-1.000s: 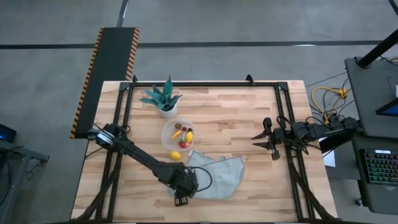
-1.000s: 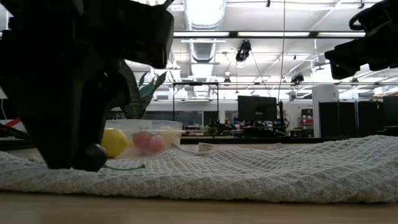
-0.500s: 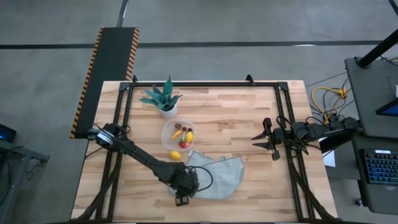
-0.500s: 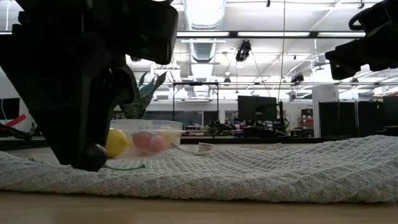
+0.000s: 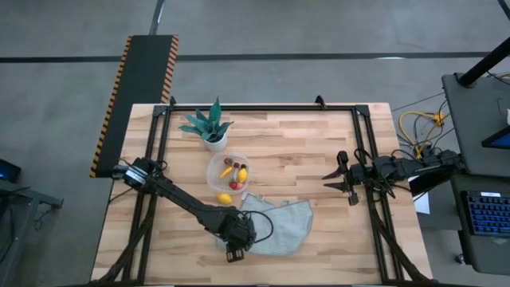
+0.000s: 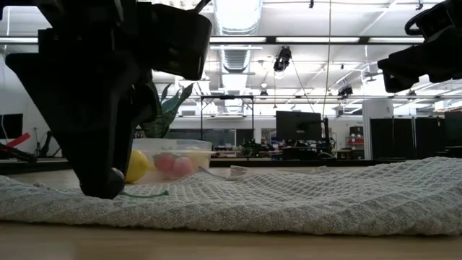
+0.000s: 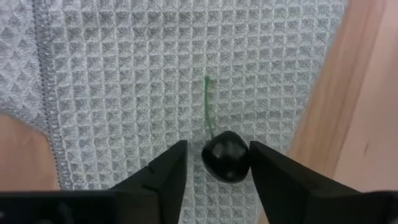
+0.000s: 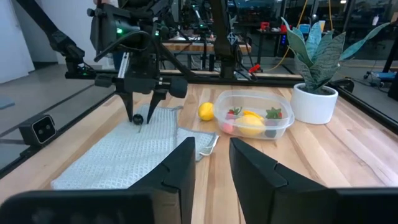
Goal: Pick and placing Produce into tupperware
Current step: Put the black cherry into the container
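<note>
A dark berry (image 7: 226,155) with a thin green stem lies on the grey waffle towel (image 5: 280,223), near its left near corner. My left gripper (image 7: 217,147) points down over it, open, one finger on each side; it also shows in the high view (image 5: 233,252). The clear round tupperware (image 5: 212,177) stands beyond the towel with yellow, red and orange produce inside. A yellow lemon (image 5: 225,198) rests on the table between tupperware and towel. My right gripper (image 5: 338,181) hovers open at the table's right side. My left gripper comes from above, pointing down, with the dark berry between its fingertips. One finger (image 7: 264,168) looks to be against the berry's side (image 7: 246,157); the other (image 7: 169,171) stands a small gap away. The berry rests on the towel, stem lying flat.
A spiky green plant in a white pot (image 5: 210,127) stands at the far left behind the tupperware. The towel covers the near middle of the table. Bare wood (image 5: 295,151) lies between the tupperware and my right gripper. Black frame rails run along both sides.
My left gripper has shifted slightly over the dark berry, its body turning a little in the low view. The berry and towel have stayed where they were.
</note>
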Robot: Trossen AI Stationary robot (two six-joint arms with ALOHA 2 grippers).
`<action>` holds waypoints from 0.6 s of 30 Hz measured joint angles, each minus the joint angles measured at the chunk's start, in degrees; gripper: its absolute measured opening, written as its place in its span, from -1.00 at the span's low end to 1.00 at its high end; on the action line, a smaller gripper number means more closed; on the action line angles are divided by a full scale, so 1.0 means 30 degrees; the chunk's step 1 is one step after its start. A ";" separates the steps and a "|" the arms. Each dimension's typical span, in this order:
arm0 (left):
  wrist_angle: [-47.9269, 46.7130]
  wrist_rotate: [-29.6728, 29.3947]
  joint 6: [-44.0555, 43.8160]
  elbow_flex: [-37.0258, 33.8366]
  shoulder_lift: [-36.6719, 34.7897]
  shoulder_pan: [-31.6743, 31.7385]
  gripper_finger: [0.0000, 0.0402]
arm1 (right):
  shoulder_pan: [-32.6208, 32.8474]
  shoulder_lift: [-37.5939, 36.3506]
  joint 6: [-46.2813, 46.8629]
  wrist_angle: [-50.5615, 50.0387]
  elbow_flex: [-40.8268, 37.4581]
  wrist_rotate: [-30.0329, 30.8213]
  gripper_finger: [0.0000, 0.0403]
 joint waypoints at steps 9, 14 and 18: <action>-0.0135 0.0372 0.0066 0.0007 0.0000 0.0000 -0.63 | 0.0003 0.0000 0.0011 -0.0004 0.0000 0.0000 -0.52; -0.0546 0.0335 0.0160 0.0007 -0.0015 -0.0007 -0.63 | 0.0002 0.0000 0.0138 -0.0004 0.0000 0.0000 -0.55; -0.0711 0.0313 0.0182 0.0011 -0.0114 -0.0007 -0.63 | 0.0003 0.0007 0.0141 0.0000 0.0000 0.0000 -0.57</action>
